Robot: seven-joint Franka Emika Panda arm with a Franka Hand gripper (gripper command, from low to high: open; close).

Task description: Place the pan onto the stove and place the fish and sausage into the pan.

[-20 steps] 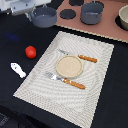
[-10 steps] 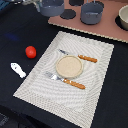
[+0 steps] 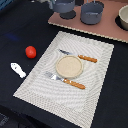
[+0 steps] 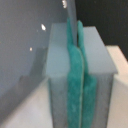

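On the dark worktop point(image 3: 107, 100), nearest the exterior view's lower left, lies the white fish point(image 3: 18, 69), flat, with the red sausage point(image 3: 31, 51) just beyond it, near but not touching. To their right in that view spreads a beige placemat point(image 3: 65, 95) carrying a round plate point(image 3: 69, 66) between a fork point(image 3: 65, 80) and a knife point(image 3: 78, 56), both orange-handled. Farther back sits the pinkish stove point(image 3: 100, 27), with the pan point(image 3: 64, 5) held above its left end beside a taller grey pot point(image 3: 92, 12). In the wrist view, the hand point(image 4: 76, 75) has its teal pads point(image 4: 72, 95) pressed together around the pan's thin handle.
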